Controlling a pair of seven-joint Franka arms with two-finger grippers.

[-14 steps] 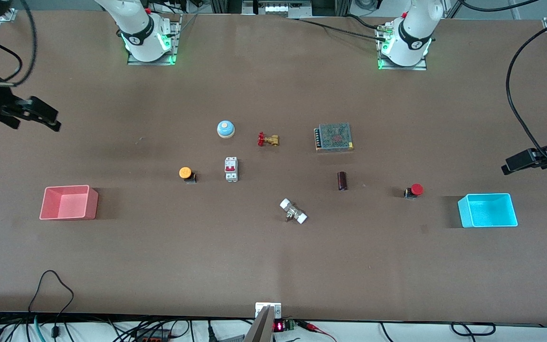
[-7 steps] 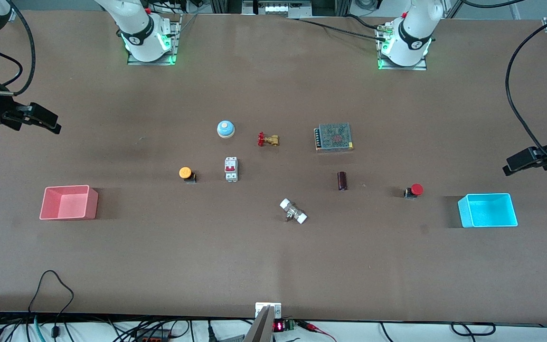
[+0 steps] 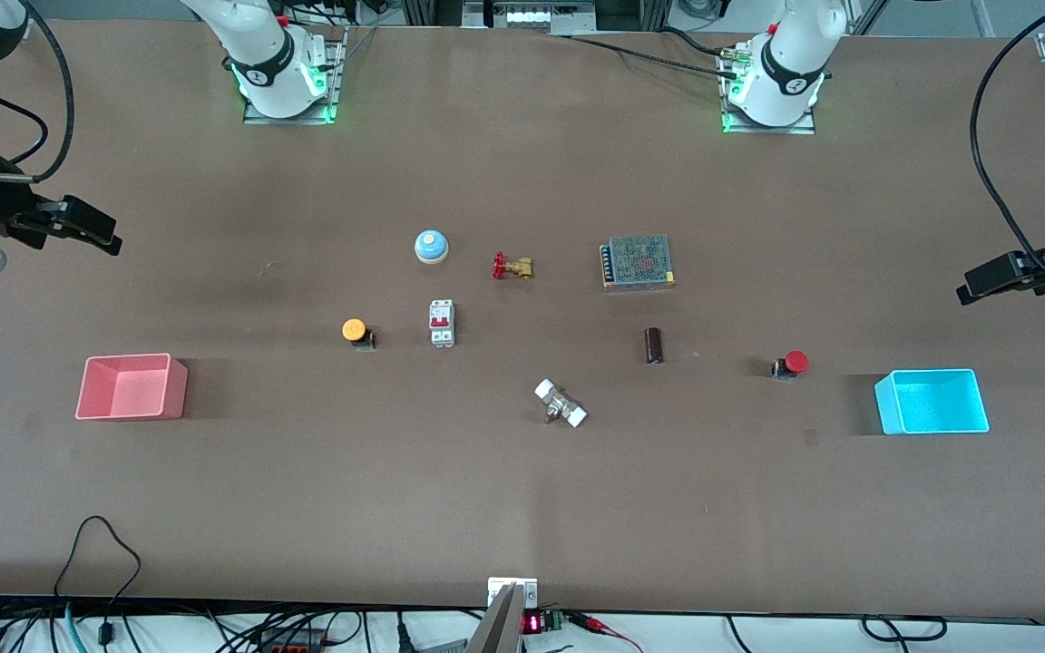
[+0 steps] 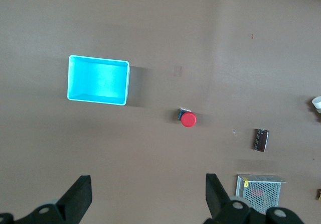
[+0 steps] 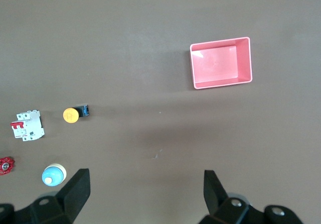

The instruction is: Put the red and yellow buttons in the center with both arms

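The yellow button [image 3: 355,331] lies on the brown tabletop [image 3: 522,481] beside a white breaker; it also shows in the right wrist view [image 5: 73,114]. The red button [image 3: 792,364] lies near the cyan bin; it also shows in the left wrist view [image 4: 187,119]. My right gripper [image 3: 92,231] hangs open and empty high over the table at the right arm's end; in its wrist view it [image 5: 145,194] is over bare table. My left gripper [image 3: 985,292] hangs open and empty high over the left arm's end; in its wrist view it [image 4: 149,196] is over bare table.
A pink bin [image 3: 131,387] stands at the right arm's end, a cyan bin [image 3: 931,402] at the left arm's end. In the middle lie a blue-and-white bell [image 3: 431,246], a brass valve [image 3: 512,267], a white breaker [image 3: 442,323], a mesh power supply [image 3: 639,262], a dark cylinder [image 3: 654,345] and a white-capped fitting [image 3: 561,404].
The right gripper has shifted slightly and steadied over its end of the table. The left gripper has moved a little away from the front camera. Nothing on the table has moved.
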